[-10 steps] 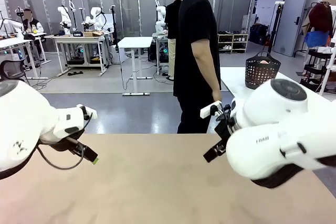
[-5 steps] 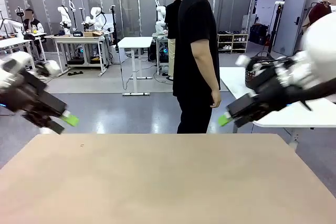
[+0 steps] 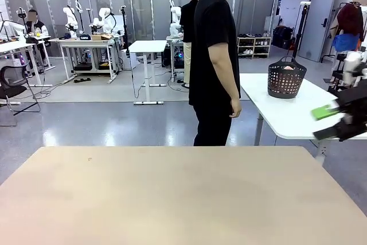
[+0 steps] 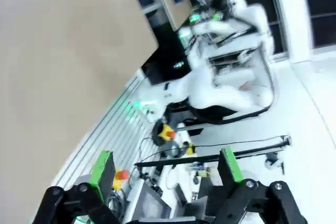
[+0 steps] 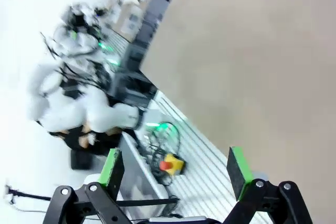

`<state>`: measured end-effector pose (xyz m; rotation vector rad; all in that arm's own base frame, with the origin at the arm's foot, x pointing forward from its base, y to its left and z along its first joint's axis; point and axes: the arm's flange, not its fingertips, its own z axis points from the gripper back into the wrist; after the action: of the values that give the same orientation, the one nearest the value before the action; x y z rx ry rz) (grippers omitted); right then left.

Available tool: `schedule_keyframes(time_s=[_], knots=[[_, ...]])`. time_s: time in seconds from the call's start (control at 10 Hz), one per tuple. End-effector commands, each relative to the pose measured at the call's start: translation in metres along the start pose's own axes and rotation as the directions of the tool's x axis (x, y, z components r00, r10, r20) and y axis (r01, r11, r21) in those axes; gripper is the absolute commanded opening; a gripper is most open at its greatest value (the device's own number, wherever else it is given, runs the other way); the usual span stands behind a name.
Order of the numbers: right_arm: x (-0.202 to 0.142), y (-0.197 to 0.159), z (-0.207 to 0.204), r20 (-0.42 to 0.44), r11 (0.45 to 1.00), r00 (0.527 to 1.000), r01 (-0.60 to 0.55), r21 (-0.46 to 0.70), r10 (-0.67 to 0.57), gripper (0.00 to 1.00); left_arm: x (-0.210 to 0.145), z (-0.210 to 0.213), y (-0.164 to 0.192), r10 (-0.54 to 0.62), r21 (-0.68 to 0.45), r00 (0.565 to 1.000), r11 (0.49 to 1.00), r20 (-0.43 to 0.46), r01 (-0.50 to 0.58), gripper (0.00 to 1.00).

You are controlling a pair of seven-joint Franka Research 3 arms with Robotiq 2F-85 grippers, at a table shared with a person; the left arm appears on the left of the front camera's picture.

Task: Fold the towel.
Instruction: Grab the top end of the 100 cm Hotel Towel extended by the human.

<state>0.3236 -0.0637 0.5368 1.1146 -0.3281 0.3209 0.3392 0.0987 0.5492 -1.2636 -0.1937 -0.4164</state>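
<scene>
Plainly, the pale salmon-pink terry towel (image 3: 288, 67) lies bunched in the dark lattice basket (image 3: 285, 84) on the white side table (image 3: 281, 116), beyond the tan bench's (image 3: 172, 199) far right corner. That puts it nearer the right claw (image 3: 328, 122) than the left claw (image 4: 166, 167). Its long axis is hidden. Both claws gape, empty.

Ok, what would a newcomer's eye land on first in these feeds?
The person in black, standing side-on at the far edge of the wide tan table. Then the right gripper, jaws open and green pads bright, at the front view's right edge. Beyond it, a dark basket with something pink inside sits on a white side table.
</scene>
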Motion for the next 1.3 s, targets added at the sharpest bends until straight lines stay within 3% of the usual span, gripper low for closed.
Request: schedule_keyframes(time_s=[0.0,0.3,0.5,1.2], knots=[[-0.015,-0.018,0.053,0.137,0.994,0.99,0.014,0.112,-0.029,1.0,-0.01,0.053,0.026,0.022,-0.094,0.993,0.995,0.116,-0.011,1.0],[-0.05,-0.034,0.115,0.291,0.985,0.956,-0.014,0.173,-0.038,1.0,-0.059,0.118,0.049,-0.003,-0.133,0.953,0.99,0.302,0.045,1.0],[-0.061,-0.035,0.13,0.336,0.986,0.941,-0.017,0.169,-0.042,1.0,-0.074,0.138,0.056,0.028,-0.121,0.921,0.992,0.389,0.021,1.0],[-0.068,-0.04,0.134,0.34,0.985,0.937,0.015,0.173,-0.074,1.0,-0.087,0.141,0.059,0.043,-0.114,0.915,0.993,0.402,0.003,1.0]])
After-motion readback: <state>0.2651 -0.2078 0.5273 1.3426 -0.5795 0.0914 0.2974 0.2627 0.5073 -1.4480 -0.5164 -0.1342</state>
